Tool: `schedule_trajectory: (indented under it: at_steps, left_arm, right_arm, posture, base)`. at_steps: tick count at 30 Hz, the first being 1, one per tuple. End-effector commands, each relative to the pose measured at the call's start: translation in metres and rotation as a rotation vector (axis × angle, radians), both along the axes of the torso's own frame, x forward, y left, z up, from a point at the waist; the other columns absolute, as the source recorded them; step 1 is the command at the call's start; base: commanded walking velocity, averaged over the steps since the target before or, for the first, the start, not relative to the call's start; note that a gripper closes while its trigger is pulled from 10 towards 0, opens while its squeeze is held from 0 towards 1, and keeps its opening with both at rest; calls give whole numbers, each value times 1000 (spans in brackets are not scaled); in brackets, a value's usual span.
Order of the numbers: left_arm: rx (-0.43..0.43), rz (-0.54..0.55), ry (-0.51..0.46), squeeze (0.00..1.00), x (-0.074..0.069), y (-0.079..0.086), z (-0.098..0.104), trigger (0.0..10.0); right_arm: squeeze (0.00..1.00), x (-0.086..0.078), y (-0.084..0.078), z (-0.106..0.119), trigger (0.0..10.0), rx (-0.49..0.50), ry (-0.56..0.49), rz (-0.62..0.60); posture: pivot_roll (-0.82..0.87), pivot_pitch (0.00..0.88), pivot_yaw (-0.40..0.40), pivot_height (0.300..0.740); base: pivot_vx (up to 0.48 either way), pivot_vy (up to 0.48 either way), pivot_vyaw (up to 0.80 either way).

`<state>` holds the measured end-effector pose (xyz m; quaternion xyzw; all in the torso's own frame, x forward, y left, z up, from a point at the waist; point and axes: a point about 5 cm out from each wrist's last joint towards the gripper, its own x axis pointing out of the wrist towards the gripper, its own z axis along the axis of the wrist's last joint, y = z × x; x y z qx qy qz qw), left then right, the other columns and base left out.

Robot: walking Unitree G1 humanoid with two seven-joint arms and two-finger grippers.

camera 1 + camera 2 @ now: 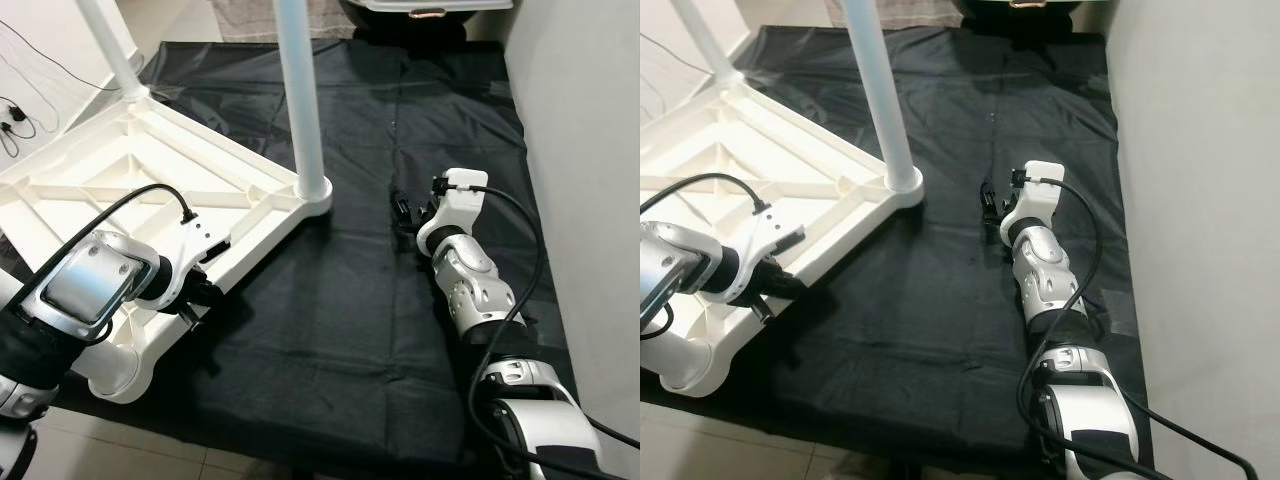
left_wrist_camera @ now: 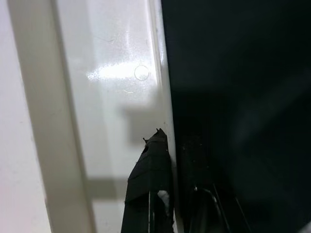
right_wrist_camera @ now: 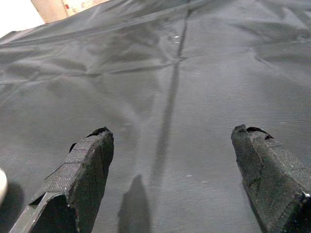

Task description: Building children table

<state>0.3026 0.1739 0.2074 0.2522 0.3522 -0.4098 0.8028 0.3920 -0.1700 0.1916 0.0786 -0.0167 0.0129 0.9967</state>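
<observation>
While the white plastic children's table (image 1: 150,190) lies upside down on a black sheet (image 1: 400,130) spread over a work table, the left arm reaches in from the lower left, bent at the elbow with its silver forearm angled up toward the table's near edge. The left hand (image 1: 203,291) sits at that edge, and in the left wrist view one black finger (image 2: 150,184) lies on top of the white rim while the other sits just past it against the dark sheet, so the hand pinches the rim between them. A white table leg (image 1: 300,100) stands upright in the corner socket nearest the middle of the sheet, and a second leg (image 1: 110,45) rises tilted from the far corner. The near left corner has a white leg standing in its socket (image 1: 118,372). The right arm stretches forward along the right side, low over the sheet, wrist straight. The right hand (image 3: 175,170) hangs over bare black cloth with its fingers (image 3: 82,170) spread wide, gripping nothing, well apart from the table. A pale wall (image 1: 590,150) runs along the right.
</observation>
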Motion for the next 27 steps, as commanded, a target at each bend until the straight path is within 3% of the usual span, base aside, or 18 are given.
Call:
schedule_trajectory:
  at_steps: [1, 15, 21, 27]
  left_arm:
    - [-129, -318, 167, 0, -24, -35, -12, 0]
    - [-79, -479, 151, 0, -39, -24, -15, 0]
    - [-66, -600, 233, 0, -63, -3, -22, 0]
    - [-41, -624, 260, 0, -69, 7, -26, 0]
  right_arm:
    - [0, 0, 4, -5, 10000, 1, 15, 2]
    - [0, 1, 4, -3, 10000, 0, 6, 1]
    - [0, 2, 5, -1, 10000, 6, -4, -10]
    - [0, 3, 0, 2, 10000, 2, -21, -39]
  posture:
    - [53, 199, 75, 740]
    - [50, 197, 76, 740]
    - [48, 190, 72, 740]
    - [46, 183, 67, 740]
  base:
    - [0, 0, 0]
    - [0, 0, 0]
    - [0, 0, 0]
    - [0, 0, 0]
